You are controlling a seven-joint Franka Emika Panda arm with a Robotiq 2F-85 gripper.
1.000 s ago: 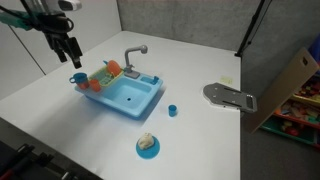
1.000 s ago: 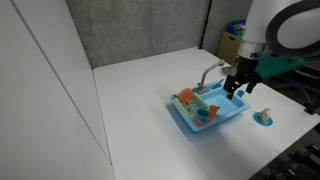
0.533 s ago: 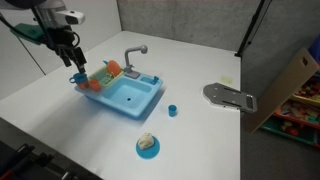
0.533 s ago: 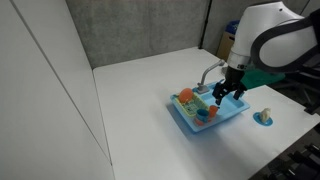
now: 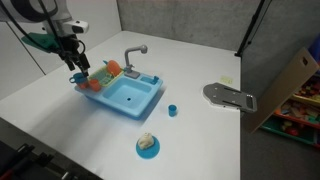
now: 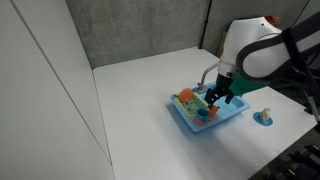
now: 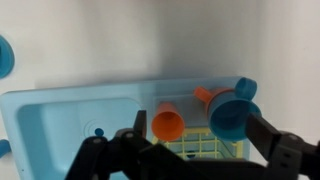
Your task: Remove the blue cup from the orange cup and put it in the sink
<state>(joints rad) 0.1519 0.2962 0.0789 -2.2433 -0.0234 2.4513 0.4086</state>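
The blue cup sits nested in an orange cup at the rack end of the blue toy sink. In an exterior view the blue cup shows at the sink's far left corner. A second orange cup lies beside it next to the yellow rack. My gripper is open and empty, hovering just above the cups, its fingers straddling both. It shows in both exterior views.
A grey faucet stands at the sink's back. A small blue cup and a blue plate with a pale item lie on the white table in front. A grey flat object and a cardboard box are at the right.
The gripper has come down and moved toward the rack end of the sink, ending just above the nested cups. It stays open. The cups have not moved.
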